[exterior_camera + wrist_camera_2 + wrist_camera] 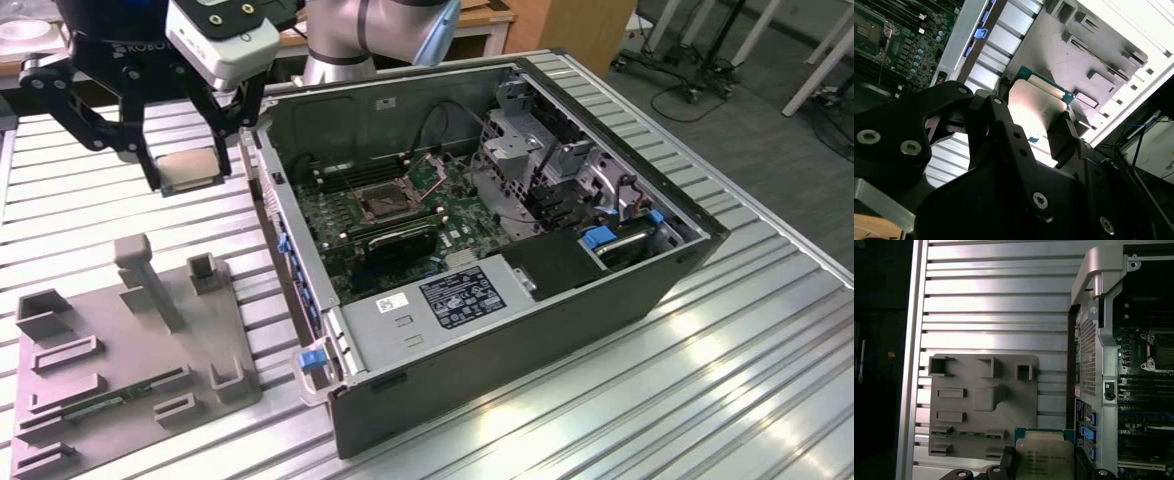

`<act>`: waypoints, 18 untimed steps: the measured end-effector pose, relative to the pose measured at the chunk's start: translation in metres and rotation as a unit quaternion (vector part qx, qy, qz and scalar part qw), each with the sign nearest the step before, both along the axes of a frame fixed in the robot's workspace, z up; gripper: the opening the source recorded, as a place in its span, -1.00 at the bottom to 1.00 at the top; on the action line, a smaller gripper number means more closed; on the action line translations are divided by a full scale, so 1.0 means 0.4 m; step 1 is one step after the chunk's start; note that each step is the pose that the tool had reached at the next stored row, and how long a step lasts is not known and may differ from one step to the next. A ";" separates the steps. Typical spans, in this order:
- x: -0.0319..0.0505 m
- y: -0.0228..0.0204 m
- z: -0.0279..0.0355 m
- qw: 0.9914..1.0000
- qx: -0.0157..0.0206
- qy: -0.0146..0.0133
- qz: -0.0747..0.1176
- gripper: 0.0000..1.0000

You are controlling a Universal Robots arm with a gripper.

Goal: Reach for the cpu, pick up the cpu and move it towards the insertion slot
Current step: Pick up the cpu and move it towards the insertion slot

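**Gripper holds the chip in the air beside the open computer case**

While one open computer case [507,250] lies on the slatted metal table [747,380], one black gripper [180,165] hangs above the table just outside the case wall, on the exterior view's left of it. Its two jaws are closed partway, pressing on opposite edges of the one cpu [186,169], a silvery square chip lifted clear of the table. One grey tray [134,350] rests on the table beside the case, below the gripper. Inside the case, on the green board, sits one insertion slot [379,204], a dark square in a metal frame, well apart from the held cpu. Both wrist views show the cpu between the jaws [1036,107] [1044,457].
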State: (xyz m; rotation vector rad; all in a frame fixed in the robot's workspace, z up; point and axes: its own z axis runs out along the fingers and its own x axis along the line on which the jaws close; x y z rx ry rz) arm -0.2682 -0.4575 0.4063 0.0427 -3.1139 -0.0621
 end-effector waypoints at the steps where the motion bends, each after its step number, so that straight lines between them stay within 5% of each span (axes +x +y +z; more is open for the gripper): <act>1: 0.002 0.000 0.000 1.000 0.000 0.000 0.000 0.09; 18: 0.038 0.000 0.000 1.000 0.000 0.000 0.000 0.09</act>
